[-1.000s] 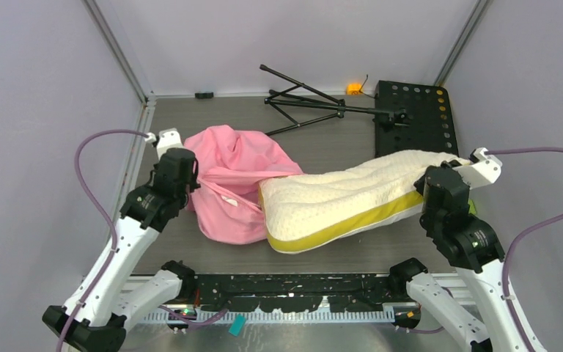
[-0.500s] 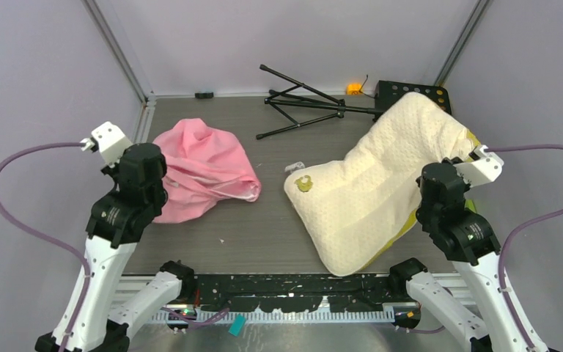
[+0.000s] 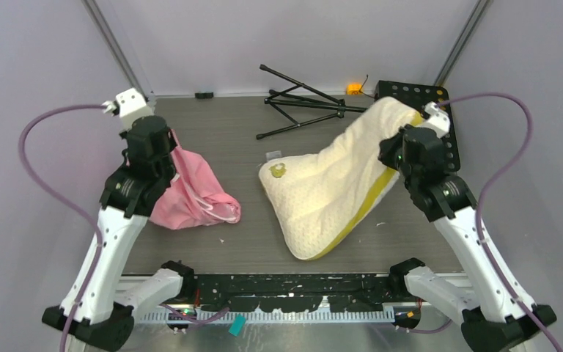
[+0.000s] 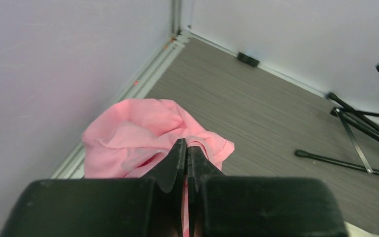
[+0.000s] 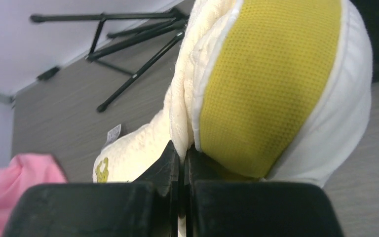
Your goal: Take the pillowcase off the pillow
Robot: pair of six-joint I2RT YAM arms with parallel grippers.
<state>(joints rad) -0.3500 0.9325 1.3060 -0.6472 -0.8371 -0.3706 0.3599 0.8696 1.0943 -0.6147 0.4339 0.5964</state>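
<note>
Looking from above, we see the pillow (image 3: 322, 194) apart from the pillowcase (image 3: 194, 198). Its long axis slants across the bench (image 3: 242, 139) from near middle to far right, where the right fingers (image 3: 394, 149) lift its end. The pillowcase hangs bunched at the left, its top hidden under the left fingers (image 3: 168, 152). At the left wrist, the fingers (image 4: 186, 148) are clenched on pink fabric. At the right wrist, the fingers (image 5: 181, 154) pinch the pillow's cream edge beside the yellow band, and the far end shows at the left.
</note>
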